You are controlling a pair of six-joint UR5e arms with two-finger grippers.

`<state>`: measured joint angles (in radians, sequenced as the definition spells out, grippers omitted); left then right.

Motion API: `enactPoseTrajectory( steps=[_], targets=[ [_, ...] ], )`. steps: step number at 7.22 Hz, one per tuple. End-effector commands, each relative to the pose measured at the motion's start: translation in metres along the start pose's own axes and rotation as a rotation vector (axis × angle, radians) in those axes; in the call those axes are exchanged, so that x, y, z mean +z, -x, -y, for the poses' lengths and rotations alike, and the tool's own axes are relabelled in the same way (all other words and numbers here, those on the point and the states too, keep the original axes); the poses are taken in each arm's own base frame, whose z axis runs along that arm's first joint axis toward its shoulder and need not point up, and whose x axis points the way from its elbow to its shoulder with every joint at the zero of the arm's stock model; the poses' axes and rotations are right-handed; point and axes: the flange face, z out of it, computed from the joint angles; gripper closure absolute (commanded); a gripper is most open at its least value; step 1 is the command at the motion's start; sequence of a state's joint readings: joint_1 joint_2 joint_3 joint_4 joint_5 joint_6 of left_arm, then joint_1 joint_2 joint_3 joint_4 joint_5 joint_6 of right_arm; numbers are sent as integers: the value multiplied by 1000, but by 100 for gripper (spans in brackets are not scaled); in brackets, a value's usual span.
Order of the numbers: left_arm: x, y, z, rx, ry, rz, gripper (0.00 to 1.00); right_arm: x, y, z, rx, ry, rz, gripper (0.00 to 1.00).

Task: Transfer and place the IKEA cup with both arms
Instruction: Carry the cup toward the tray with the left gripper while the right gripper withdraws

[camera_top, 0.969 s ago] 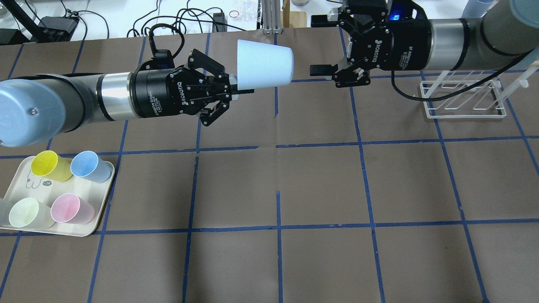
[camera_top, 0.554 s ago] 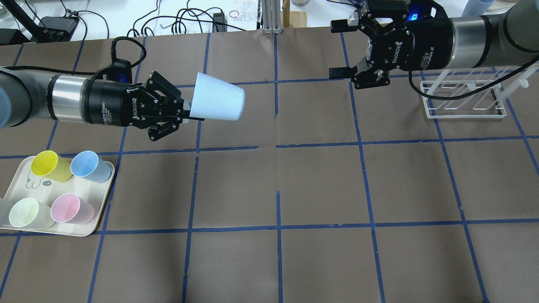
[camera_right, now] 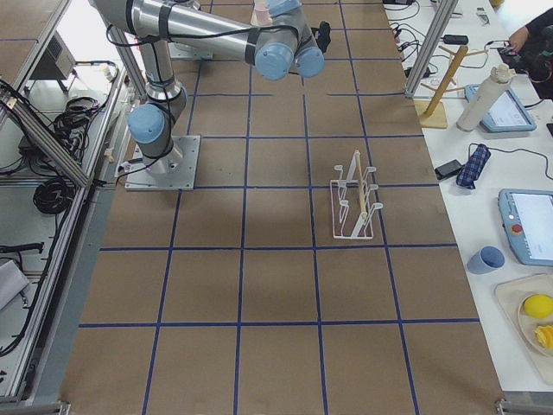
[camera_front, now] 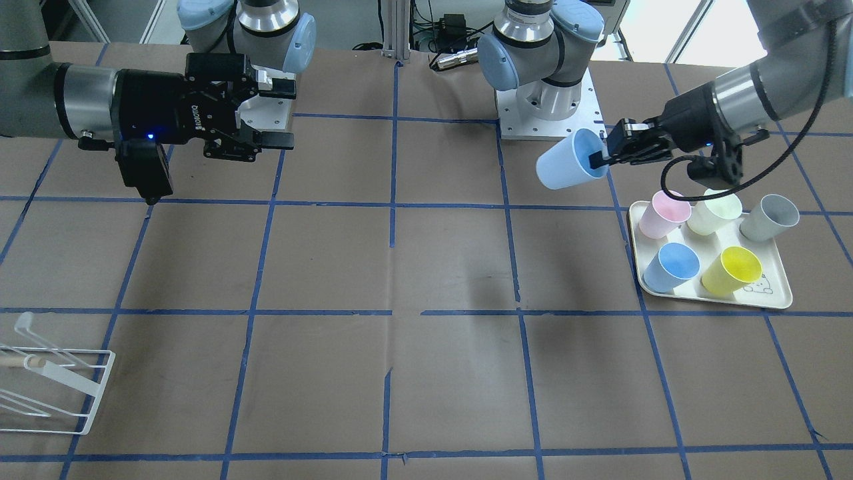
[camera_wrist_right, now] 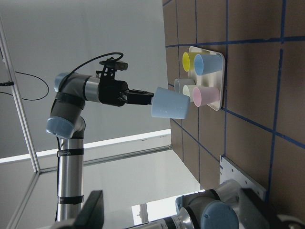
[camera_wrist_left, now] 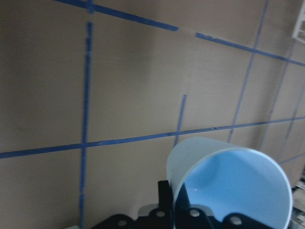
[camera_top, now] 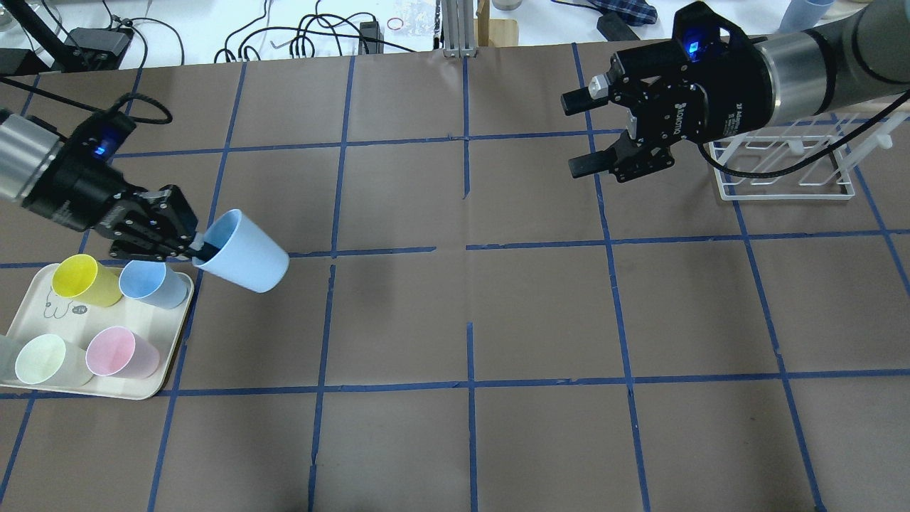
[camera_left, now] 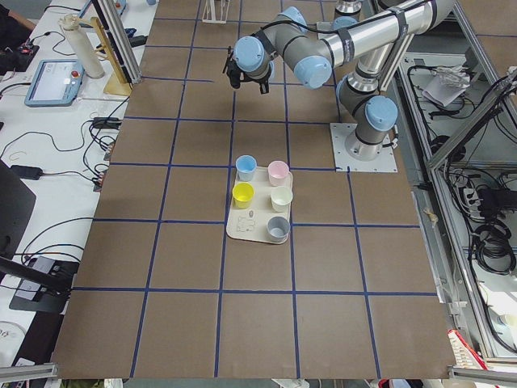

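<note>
My left gripper (camera_top: pixel 202 247) is clamped on the rim of the IKEA cup (camera_top: pixel 242 252), one finger inside the mouth and one against the outer wall. The cup is tilted, with its base pointing toward 4 o'clock in the overhead view. It sits at about 9 o'clock on the table (camera_top: pixel 540 313), just off the 1 o'clock corner of the tray (camera_top: pixel 43 302). The right wrist camera shows it held off the surface.

My right gripper (camera_top: pixel 577 135) is at about 1 o'clock with its fingers spread and nothing between them.

The surface is brown paper crossed by a grid of blue tape. The cream tray at 8 o'clock holds a yellow cup (camera_top: pixel 82 279), a deeper blue cup (camera_top: pixel 151 281), a pink cup (camera_top: pixel 117 352), a pale green cup (camera_top: pixel 46 359) and a grey cup (camera_front: pixel 773 217). A white wire rack (camera_top: pixel 782 167) stands at 2 o'clock. Past the 12 o'clock edge is a white bench with tangled black cables.

The left arm comes in high from 9 o'clock with its forearm angled down toward the tray. The right arm reaches in roughly level from 2 o'clock, passing above the rack.
</note>
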<state>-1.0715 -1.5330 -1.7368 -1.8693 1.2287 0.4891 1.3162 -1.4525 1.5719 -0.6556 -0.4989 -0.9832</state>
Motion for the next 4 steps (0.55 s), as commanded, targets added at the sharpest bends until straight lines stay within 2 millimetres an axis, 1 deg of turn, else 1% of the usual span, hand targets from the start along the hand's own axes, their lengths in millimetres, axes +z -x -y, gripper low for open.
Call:
enactPoseTrajectory(
  steps=[1, 2, 3, 4],
  targets=[
    [-66, 70, 9, 160, -34, 286, 100, -8, -7, 0, 5, 88, -177, 0],
    [-88, 119, 10, 263, -24, 361, 100, -13, -8, -1, 13, 116, -261, 0],
    [-100, 184, 11, 315, -54, 371, 100, -18, -10, -3, 22, 140, -340, 0],
    [-101, 223, 26, 383, -71, 406, 100, -23, -12, -4, 66, 165, -461, 0]
  ],
)
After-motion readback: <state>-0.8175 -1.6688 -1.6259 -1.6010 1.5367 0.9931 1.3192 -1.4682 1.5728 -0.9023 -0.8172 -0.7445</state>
